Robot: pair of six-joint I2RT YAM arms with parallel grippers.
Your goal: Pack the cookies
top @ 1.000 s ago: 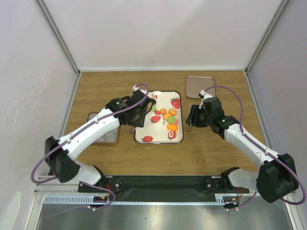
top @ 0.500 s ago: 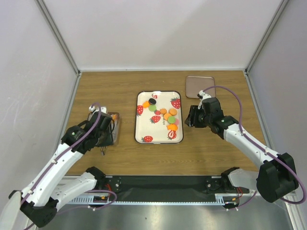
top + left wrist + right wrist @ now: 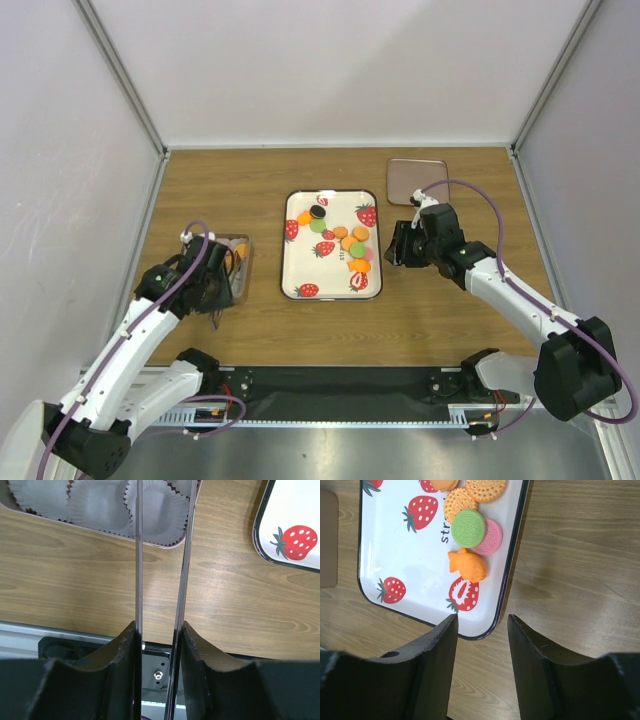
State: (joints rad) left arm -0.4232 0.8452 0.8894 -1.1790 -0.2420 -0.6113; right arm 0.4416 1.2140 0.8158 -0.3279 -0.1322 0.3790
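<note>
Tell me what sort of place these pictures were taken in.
Probably a robotics lab test cell: plain white panel walls box in a wooden tabletop, a white left arm and white right arm are mounted at its near edge, and small round coloured cookies sit on a white strawberry-print tray.

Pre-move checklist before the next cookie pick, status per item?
1. Tool grip: left gripper clamps tweezers: ok.
2. Tool tips empty: cannot tell, they are cut off in the left wrist view.
3. Free paper cups under the tool: ok, the visible ones are empty.
4. Stock: cookies on tray: ok, several.
5. Spare arm: right gripper open, over the tray edge: ok.
6. Access: lid lies apart, far right: ok.
</note>
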